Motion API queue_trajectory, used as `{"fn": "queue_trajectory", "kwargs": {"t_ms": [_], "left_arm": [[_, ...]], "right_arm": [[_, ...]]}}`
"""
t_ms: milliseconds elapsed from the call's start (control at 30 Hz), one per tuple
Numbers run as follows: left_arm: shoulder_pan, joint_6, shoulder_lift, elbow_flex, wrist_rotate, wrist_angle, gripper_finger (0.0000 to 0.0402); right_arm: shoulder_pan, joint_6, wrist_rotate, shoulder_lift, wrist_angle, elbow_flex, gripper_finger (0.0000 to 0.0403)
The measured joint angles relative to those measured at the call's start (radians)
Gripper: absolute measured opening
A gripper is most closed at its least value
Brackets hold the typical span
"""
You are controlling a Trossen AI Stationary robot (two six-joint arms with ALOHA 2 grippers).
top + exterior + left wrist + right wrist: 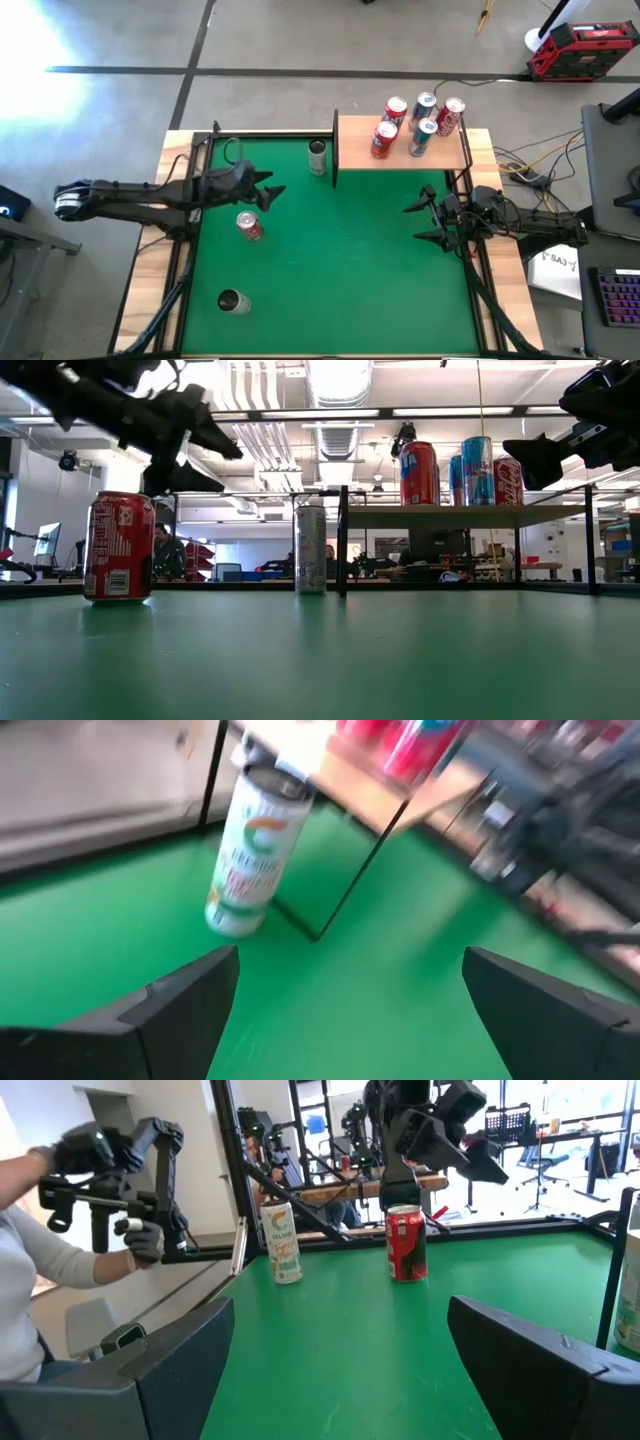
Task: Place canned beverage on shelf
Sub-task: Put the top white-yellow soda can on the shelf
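- Left end effector (272,192) is spread wide, holding nothing, up above the table (340,260) near the red can (249,226).
- That can stands upright on the green, well apart from the shelf (400,155), which already carries five cans.
- I'd drop straight over it and pinch mid-body so it doesn't tip.
- Right end effector (420,222) waits spread beside the shelf.

Open green mat (350,260) across the centre and right; obstacles: red can (249,226) upright near the left edge, upright can (233,301) toward the near left corner, slim pale can (317,157) just beside the shelf (400,155) post; five cans crowd the shelf board
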Motion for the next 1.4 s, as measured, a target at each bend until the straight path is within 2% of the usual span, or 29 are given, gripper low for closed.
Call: {"fn": "queue_trajectory", "kwargs": {"t_ms": [100, 367, 500, 667, 1000, 1400], "left_arm": [[0.000, 0.026, -0.078, -0.084, 0.000, 0.099, 0.0368], [0.003, 0.036, -0.290, -0.195, -0.024, 0.134, 0.0368], [0.005, 0.036, -0.358, -0.263, -0.062, 0.263, 0.0368], [0.005, 0.037, -0.390, -0.349, -0.073, 0.387, 0.0368], [0.005, 0.035, -0.409, -0.447, -0.060, 0.492, 0.0368], [0.005, 0.035, -0.359, -0.421, -0.058, 0.471, 0.0368]], "right_arm": [[0.000, 0.000, 0.000, 0.000, 0.000, 0.000, 0.0359], [0.000, 0.000, 0.000, 0.000, 0.000, 0.000, 0.0359], [0.000, 0.000, 0.000, 0.000, 0.000, 0.000, 0.0359], [0.000, 0.000, 0.000, 0.000, 0.000, 0.000, 0.0359], [0.000, 0.000, 0.000, 0.000, 0.000, 0.000, 0.0359], [0.000, 0.000, 0.000, 0.000, 0.000, 0.000, 0.0359]]}}
